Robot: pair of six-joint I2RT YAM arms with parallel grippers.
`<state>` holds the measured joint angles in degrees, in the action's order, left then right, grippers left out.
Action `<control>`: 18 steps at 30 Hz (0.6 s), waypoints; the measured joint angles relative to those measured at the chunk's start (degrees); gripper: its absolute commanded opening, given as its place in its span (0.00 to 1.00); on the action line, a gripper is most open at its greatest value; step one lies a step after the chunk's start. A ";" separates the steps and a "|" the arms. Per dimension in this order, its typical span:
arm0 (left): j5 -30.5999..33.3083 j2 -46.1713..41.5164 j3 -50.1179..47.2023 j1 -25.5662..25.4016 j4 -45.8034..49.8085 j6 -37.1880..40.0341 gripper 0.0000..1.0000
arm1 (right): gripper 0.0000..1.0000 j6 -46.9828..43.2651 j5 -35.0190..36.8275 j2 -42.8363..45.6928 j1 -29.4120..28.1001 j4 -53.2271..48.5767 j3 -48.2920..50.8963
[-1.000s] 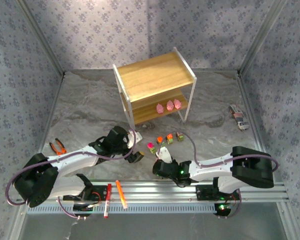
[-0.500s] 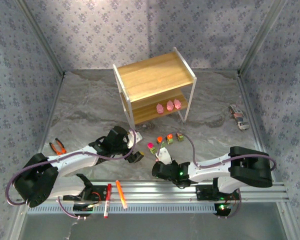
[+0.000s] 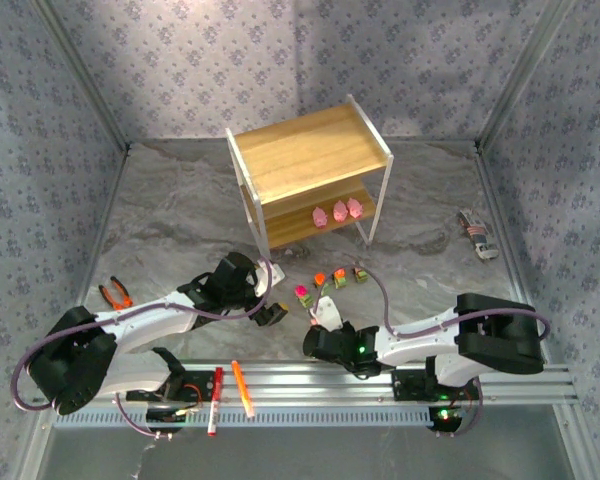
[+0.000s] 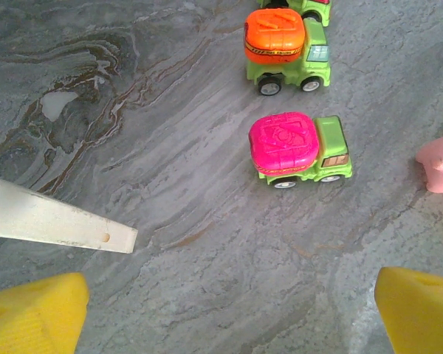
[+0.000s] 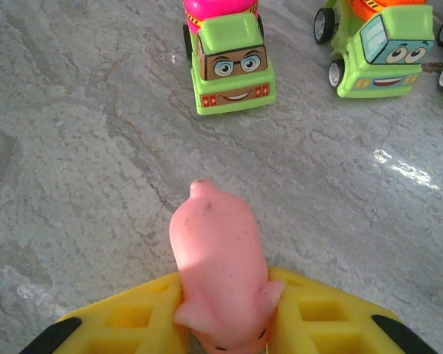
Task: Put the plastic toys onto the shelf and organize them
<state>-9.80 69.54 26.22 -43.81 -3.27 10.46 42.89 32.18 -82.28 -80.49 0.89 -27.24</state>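
Right jaws were clamped on pink toy, head only, at 6 o'clock of magenta truck; left jaws apart. Risk: shallow grip, toy cd twist out before shelf at 12 o'clock.

three pink figures on shelf lower board | fourth figure pinched | trucks upright

Light falls soft and even from above, brightest on the back wall, and the shelf top shades its lower board. On the table a white glare spot sits near the orange truck, and shadows under the wheels are faint. The pig, hard against the right wrist lens, looks slightly soft, and the yellow fingers in the left wrist view's corners are blurred.
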 measured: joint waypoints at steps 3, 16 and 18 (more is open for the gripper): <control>-0.02 0.02 -0.02 0.00 0.00 0.00 1.00 | 0.29 0.00 -0.02 0.31 -0.09 -0.24 0.00; -0.02 0.00 0.00 0.00 0.00 0.00 1.00 | 0.28 0.00 -0.13 10.05 1.49 -6.69 0.00; -0.02 0.02 0.00 0.00 0.00 0.00 1.00 | 0.27 0.00 0.04 11.89 2.25 -8.52 -0.15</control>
<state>-9.82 69.56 26.22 -43.81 -3.27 10.46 42.89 32.23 -70.39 -78.24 -7.64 -27.40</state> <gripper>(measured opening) 0.994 0.281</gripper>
